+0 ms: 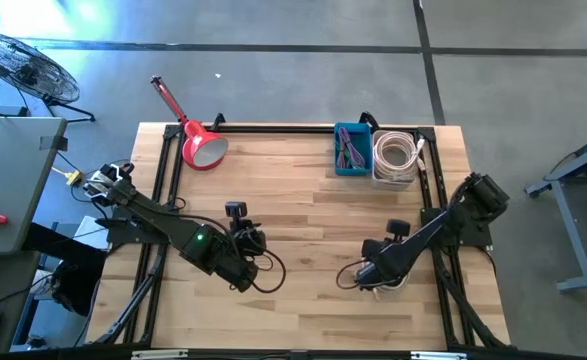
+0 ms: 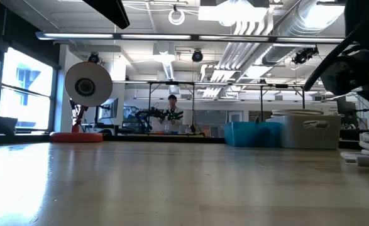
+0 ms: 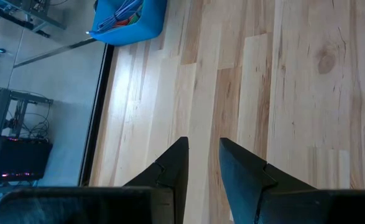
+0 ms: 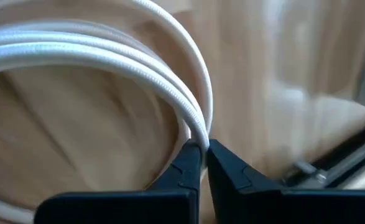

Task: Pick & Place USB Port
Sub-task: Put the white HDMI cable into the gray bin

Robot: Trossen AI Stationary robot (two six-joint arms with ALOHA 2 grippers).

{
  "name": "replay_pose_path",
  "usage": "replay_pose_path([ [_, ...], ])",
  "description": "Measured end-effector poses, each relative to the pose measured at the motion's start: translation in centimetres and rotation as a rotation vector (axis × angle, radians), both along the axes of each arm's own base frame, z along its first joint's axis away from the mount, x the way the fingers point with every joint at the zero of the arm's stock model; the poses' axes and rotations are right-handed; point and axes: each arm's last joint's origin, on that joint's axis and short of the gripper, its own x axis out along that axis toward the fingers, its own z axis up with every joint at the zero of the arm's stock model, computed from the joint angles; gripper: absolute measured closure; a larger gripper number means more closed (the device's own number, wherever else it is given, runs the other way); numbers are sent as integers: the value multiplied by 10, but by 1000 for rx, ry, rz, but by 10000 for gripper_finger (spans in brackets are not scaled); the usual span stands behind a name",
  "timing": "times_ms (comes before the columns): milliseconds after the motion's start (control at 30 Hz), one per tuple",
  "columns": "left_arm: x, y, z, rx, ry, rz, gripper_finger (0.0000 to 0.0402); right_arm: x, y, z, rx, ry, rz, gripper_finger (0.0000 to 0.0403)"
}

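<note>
Right wrist view: the right gripper (image 4: pixel 204 148) is pinched on a coiled white cable (image 4: pixel 107 56) lying near the desk's (image 1: pixel 303 215) front right corner. Left gripper (image 3: pixel 202 152) hovers narrowly parted, empty, over the front middle; at the back edge stand a blue bin (image 1: pixel 352 150) and a white cable bin (image 1: pixel 395 158).

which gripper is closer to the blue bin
Right. The right gripper sits below the blue bin, pinching a white cable. The left gripper is farther, off toward the left arm's side, empty.
</note>
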Motion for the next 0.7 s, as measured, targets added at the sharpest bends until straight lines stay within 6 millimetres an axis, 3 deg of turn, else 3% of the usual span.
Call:
replay_pose_path([
  [133, 0, 0, 0, 0, -1, 0, 317, 2, -2, 14, -72, 26, -11, 399],
  [300, 0, 0, 0, -1, -1, 0, 317, 10, 4, 57, -213, 7, 7, 399],
  [467, 0, 0, 0, -2, -3, 0, 317, 27, 1, 113, -227, -266, 93, 399],
  [700, 1, -1, 0, -5, -9, 0, 317, 22, -37, 190, -350, -642, 2, 399],
])
